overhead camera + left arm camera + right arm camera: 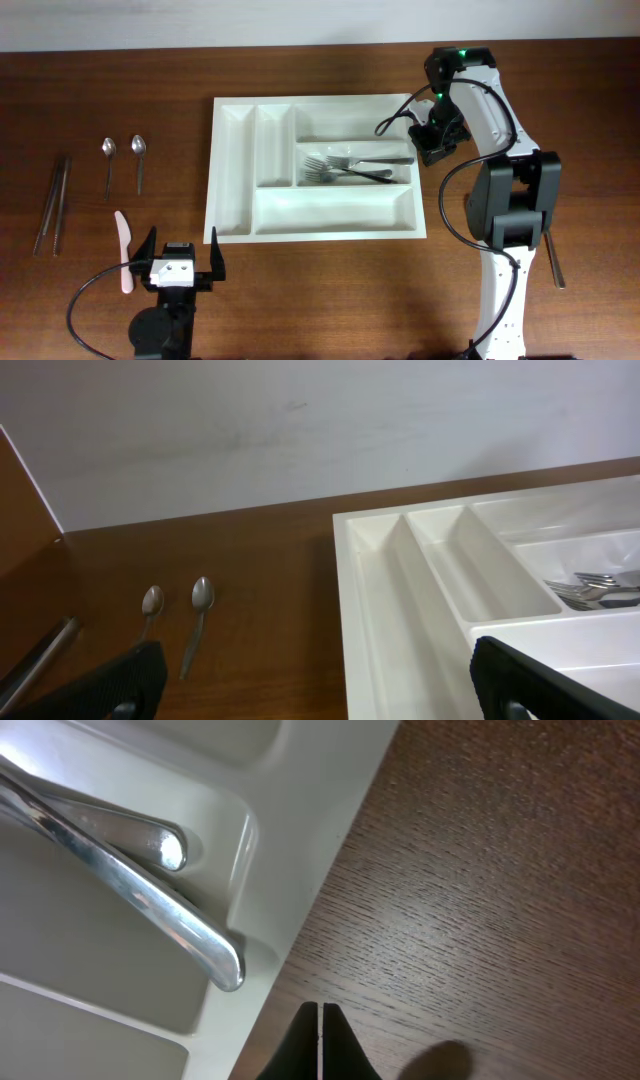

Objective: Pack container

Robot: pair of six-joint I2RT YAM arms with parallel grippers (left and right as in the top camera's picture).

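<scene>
White container [335, 212] lies long-axis left-right; spoons [139, 146] left of it, left gripper [183, 248] at its near-left corner, jaws wide, empty, the nearer arm. Left wrist: spoons beside container's narrow slots. Right wrist: right gripper [318, 1020] closed on a utensil, off container's right rim.

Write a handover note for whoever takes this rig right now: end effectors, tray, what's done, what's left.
Left end effector: open, empty, by the cutlery tray's near left corner.
Right end effector: shut, holding a utensil, over the table beside the tray's right rim.
Done: forks lie in the middle long compartment.
Left: two spoons, a pale pink utensil and long dark utensils lie on the table left of the tray.
</scene>
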